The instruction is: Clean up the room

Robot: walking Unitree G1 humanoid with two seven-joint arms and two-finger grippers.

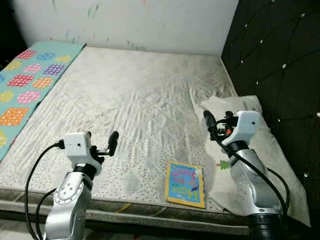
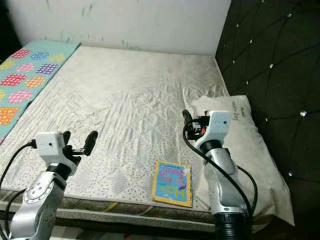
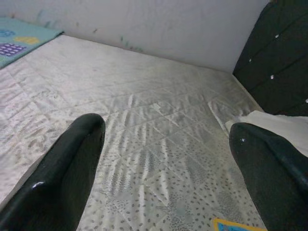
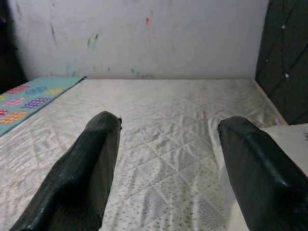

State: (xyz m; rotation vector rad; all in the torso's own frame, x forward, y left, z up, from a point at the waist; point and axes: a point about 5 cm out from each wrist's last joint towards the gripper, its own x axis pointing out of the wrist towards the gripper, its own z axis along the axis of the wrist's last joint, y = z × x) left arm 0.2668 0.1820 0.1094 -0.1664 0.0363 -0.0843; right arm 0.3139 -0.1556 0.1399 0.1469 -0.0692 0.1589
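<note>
A small children's book (image 1: 186, 184) with a blue and yellow cover lies flat on the bare quilted mattress (image 1: 130, 105), close to its front edge. My left gripper (image 1: 114, 141) hovers above the mattress to the left of the book, open and empty; in the left wrist view its fingers (image 3: 72, 163) stand wide apart, with a corner of the book (image 3: 236, 226) beyond them. My right gripper (image 1: 210, 122) is raised over the inner edge of a white pillow (image 1: 272, 150), behind and to the right of the book. It is open too, with nothing between its fingers (image 4: 82, 168).
A turquoise blanket (image 1: 27, 82) with coloured patches lies along the mattress's left side. A dark tufted headboard (image 1: 280, 55) rises on the right and a marked white wall (image 1: 125, 20) stands at the back. The pillow carries a small green mark (image 1: 223, 164).
</note>
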